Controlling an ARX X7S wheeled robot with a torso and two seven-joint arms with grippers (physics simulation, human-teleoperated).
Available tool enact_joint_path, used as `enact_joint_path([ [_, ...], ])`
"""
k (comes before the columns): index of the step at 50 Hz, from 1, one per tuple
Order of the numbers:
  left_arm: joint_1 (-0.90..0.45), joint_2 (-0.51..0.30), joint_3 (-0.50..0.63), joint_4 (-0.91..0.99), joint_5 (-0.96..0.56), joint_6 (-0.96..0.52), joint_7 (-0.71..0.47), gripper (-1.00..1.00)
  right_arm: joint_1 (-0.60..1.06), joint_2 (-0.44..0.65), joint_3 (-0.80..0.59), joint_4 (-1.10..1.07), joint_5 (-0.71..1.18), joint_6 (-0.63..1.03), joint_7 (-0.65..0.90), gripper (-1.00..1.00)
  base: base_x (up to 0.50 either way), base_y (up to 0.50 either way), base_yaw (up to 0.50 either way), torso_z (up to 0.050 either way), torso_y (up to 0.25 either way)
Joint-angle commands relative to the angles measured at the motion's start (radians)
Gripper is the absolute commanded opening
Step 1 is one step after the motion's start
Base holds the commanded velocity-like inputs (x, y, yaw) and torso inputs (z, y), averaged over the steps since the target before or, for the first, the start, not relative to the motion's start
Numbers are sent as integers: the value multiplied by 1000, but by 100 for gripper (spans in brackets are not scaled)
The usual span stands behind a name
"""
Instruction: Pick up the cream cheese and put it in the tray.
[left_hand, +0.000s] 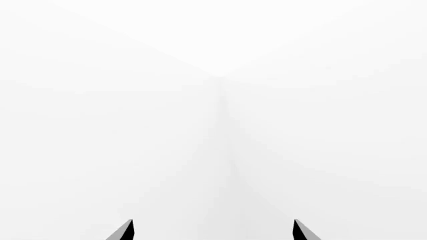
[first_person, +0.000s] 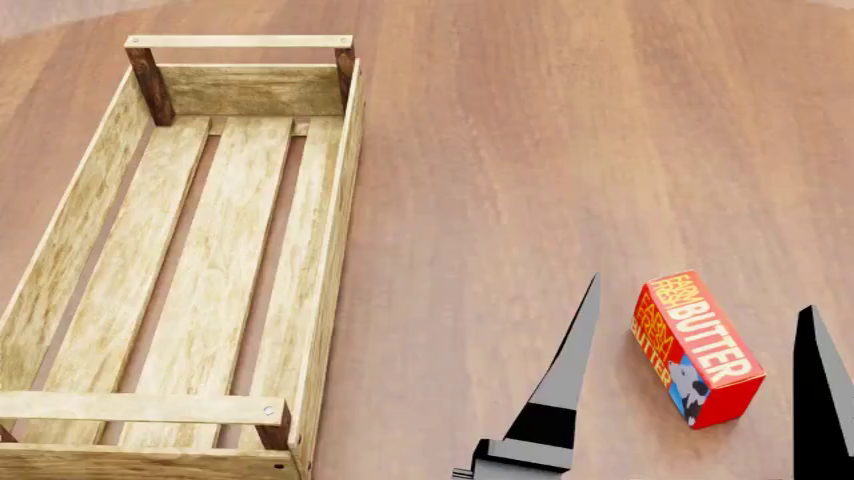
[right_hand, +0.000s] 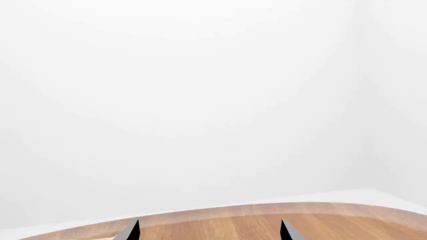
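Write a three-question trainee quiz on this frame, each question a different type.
1. True or false: the tray already has something lying in it.
2. Multiple choice: the butter box lies A) inside the tray, B) on the table between the two fingers of the right gripper as the head view shows them, C) on top of the tray's handle bar.
3. Short answer: can the cream cheese be seen in any view?

Key
1. False: only bare slats show.
2. B.
3. No. The left wrist view shows only the fingertips of the left gripper against white.
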Motion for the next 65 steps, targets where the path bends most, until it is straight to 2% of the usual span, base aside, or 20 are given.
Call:
enact_joint_path([
  [1, 0, 0, 1, 0, -5, 0, 2, 100, 19, 1, -11, 0, 8, 21, 20, 100, 332, -31, 0, 0, 0],
  [7, 0, 0, 1, 0, -6, 1, 4, 100, 22, 9, -24, -9, -30, 25, 33, 100, 25, 14, 0, 0, 3],
  [23, 0, 0, -4, 0, -9, 3, 4, 100, 34, 27, -34, -1, -3, -1, 48, 100, 301, 458, 0, 0, 0],
  [35, 8, 0, -10, 0, -16, 13, 0, 100, 6, 46, -23, 2, -7, -85, 45, 100, 49, 0, 0, 0, 0],
  [57, 1, 0, -7, 0, -11, 5, 4, 100, 22, 46, -26, 15, 18, -83, 65, 100, 74, 0, 0, 0, 0],
  [65, 0, 0, -7, 0, -11, 6, 4, 100, 19, 51, -28, 15, 13, -96, 62, 100, 448, -112, 0, 0, 0],
])
